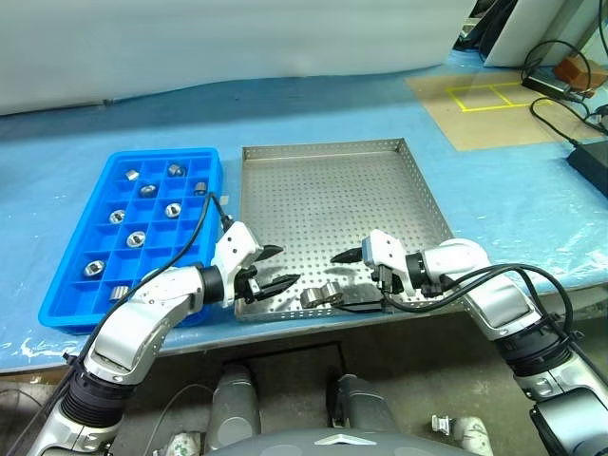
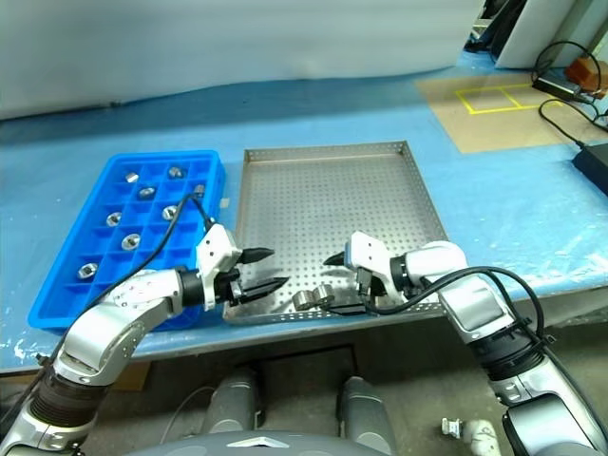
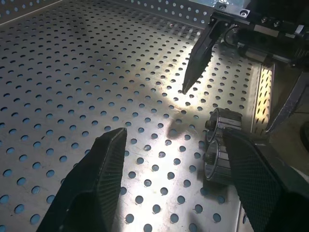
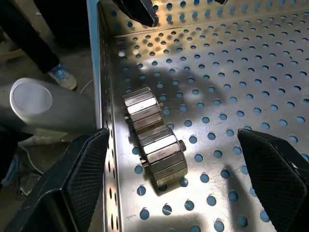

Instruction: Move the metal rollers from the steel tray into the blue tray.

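Two rollers left at the steel tray's near rim, both grippers flanking them

Two trays sit side by side on the table [image 1: 494, 190]: the blue tray [image 1: 71, 306] on the robot's left, with several metal rollers already sitting singly in its square compartments, and the steel tray [image 1: 332, 190] to its right, its perforated floor bare except at the near edge.

There, the last two metal rollers [image 1: 321, 297] lie touching each other, hard against the near rim. In the right wrist view they lie on their sides, side by side, so the pair forms one short row that runs roughly along the rim, slightly angled away from it. Their curved sides face left and right toward the two grippers.

The pair lies between the grippers. The left gripper [image 1: 275, 269] is just to its left, empty, fingers partly spread and pointing rightward across the tray. The right gripper [image 1: 353, 280] is just to its right, empty, fingers spread wide, pointing leftward and down, one finger over the tray floor and one low near the rim.

Judged from the head views, the right gripper looks slightly nearer, and its wide spread seems to straddle the pair. The rim crowding the rollers may hamper the lower finger.
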`<action>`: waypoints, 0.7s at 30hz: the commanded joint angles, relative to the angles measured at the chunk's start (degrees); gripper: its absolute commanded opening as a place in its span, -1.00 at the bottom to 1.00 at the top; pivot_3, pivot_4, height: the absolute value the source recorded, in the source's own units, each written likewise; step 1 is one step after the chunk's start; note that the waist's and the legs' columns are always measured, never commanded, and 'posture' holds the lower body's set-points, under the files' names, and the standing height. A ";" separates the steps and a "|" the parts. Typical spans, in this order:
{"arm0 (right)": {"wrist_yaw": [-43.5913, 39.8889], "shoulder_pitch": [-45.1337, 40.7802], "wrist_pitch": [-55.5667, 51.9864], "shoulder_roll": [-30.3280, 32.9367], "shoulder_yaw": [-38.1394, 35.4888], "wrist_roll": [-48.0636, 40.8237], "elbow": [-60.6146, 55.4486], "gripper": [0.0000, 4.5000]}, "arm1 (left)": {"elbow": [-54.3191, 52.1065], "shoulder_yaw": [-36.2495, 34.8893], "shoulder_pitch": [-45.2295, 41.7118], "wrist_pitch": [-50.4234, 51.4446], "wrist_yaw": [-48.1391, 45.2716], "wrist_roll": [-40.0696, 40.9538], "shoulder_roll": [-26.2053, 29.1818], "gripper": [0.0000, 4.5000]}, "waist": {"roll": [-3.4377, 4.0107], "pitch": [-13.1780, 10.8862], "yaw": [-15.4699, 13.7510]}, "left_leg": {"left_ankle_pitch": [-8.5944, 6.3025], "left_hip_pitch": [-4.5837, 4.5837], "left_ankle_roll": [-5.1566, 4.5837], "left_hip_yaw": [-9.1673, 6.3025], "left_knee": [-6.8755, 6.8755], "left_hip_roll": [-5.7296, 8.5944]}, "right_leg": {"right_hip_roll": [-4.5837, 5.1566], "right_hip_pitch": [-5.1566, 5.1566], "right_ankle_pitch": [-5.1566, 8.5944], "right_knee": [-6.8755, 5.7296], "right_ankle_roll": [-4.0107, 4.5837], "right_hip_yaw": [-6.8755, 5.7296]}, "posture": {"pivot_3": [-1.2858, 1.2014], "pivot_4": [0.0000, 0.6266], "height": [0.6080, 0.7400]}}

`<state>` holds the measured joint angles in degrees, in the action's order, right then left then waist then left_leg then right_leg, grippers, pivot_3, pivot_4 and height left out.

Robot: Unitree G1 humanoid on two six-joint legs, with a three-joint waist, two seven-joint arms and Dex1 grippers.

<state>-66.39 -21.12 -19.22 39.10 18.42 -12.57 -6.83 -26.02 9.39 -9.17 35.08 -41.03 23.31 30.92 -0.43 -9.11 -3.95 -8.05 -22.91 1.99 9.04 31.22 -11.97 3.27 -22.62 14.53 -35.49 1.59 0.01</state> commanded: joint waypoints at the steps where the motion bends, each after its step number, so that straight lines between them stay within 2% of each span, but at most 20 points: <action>1: 0.53 0.14 0.24 -0.27 0.67 1.78 0.86 0.97 | -3.25 -0.53 -0.97 1.32 0.71 1.08 -0.30 0.48 | 0.00 0.00 -0.01 | 0.00 0.01 0.00 0.00 0.01 0.00 | 0.00 0.01 0.00 0.00 0.00 0.00 | 0.01 -0.52 1.00; 10: 1.11 1.11 -0.18 -1.07 1.01 2.26 1.39 0.97 | -3.83 -0.46 -0.38 2.03 1.42 1.13 -0.65 0.48 | 0.01 0.01 -0.01 | 0.00 0.07 -0.01 0.00 0.02 0.00 | 0.00 0.07 0.00 0.00 0.00 0.00 | 0.01 -0.52 1.00; 13: 1.38 1.49 1.28 -1.32 1.38 3.12 2.70 0.72 | -3.43 -0.70 0.20 1.41 1.00 1.11 -0.50 0.48 | 0.00 0.00 0.00 | -0.01 0.21 -0.02 0.00 0.01 0.00 | 0.00 0.21 0.01 0.02 0.01 0.00 | 0.00 -0.52 1.00; 20: 2.75 2.75 4.14 -2.24 1.35 5.27 5.15 -0.36 | -3.64 -0.77 -1.13 2.61 1.31 1.48 -0.67 0.48 | 0.01 0.01 0.02 | -0.03 0.23 -0.05 0.01 0.01 0.01 | 0.01 0.25 0.01 0.05 0.00 0.01 | 0.00 -0.52 1.00; 21: 2.74 2.95 4.45 -2.22 1.31 5.41 5.42 -0.46 | -3.82 -0.85 -1.38 2.97 1.41 1.63 -0.68 0.48 | 0.01 0.01 0.02 | -0.03 0.23 -0.05 0.01 0.01 0.01 | 0.01 0.24 0.01 0.05 0.00 0.01 | 0.00 -0.52 1.00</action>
<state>-63.75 -19.17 -15.41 36.80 19.42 -8.33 -2.27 -27.71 9.37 -9.84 37.80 -39.73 23.87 30.32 -0.42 -9.11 -3.93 -8.08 -22.65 1.94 9.05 31.24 -11.96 3.28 -22.36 14.54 -35.45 1.59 0.02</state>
